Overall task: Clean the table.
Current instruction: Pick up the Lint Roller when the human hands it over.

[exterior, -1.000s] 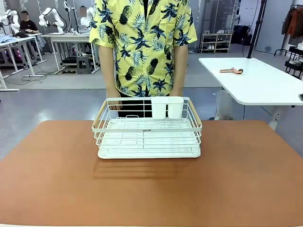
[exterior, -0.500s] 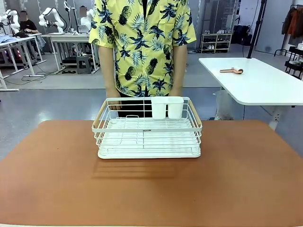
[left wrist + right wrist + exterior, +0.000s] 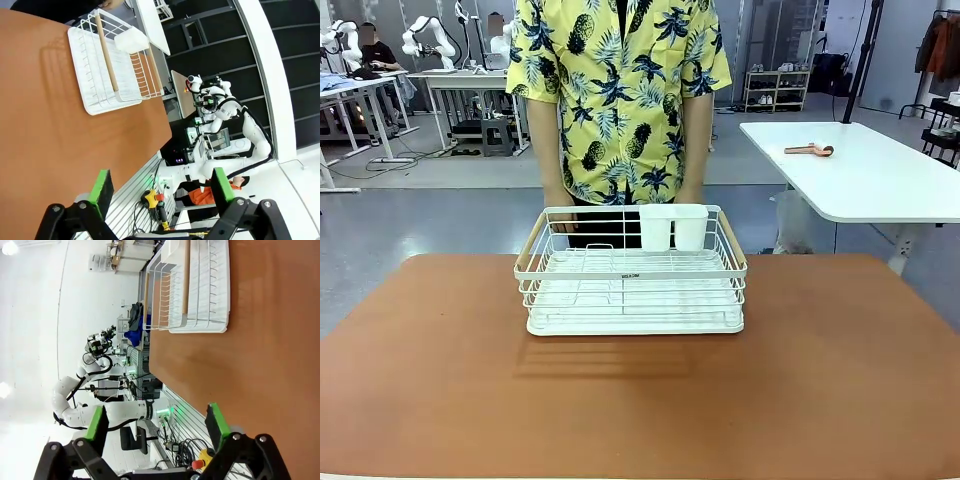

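Observation:
The table point(image 3: 640, 400) has a matte reddish-brown top with rounded corners; its bare surface also shows in the left wrist view point(image 3: 45, 125) and the right wrist view point(image 3: 270, 350). My left gripper point(image 3: 161, 187) hangs open beyond the table's edge, with nothing between its green pads. My right gripper point(image 3: 156, 424) is open too, off the opposite edge, and holds nothing.
A white wire dish rack point(image 3: 632, 272) with wooden handles and a white cutlery cup stands at the far middle of the table, also seen from the wrists point(image 3: 112, 60) point(image 3: 197, 287). A person in a yellow pineapple shirt point(image 3: 620, 100) stands right behind it. A white-topped table point(image 3: 860, 170) stands at the right.

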You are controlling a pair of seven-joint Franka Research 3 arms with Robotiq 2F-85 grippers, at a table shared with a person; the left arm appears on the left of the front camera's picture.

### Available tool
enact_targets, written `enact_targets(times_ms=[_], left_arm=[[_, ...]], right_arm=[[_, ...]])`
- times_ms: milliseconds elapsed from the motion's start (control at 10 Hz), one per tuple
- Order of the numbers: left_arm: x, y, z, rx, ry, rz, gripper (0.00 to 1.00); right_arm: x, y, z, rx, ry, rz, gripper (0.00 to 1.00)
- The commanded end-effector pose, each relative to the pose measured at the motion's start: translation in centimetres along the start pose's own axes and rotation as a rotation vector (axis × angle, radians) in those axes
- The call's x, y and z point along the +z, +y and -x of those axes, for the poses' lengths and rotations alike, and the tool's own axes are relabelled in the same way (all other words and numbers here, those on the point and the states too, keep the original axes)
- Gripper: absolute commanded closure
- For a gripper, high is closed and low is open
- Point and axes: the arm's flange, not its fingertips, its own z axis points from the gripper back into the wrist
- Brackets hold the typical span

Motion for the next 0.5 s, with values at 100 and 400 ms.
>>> enact_targets(times_ms=[100,400], left_arm=[[0.26,-0.12,0.08,-0.007,-0.007,0.006,0.0],[0.26,-0.12,0.08,-0.007,-0.007,0.006,0.0]], right_arm=[[0.01,0.22,0.06,0.006,0.002,-0.009,0.0],[0.01,0.22,0.06,0.006,0.002,-0.009,0.0]])
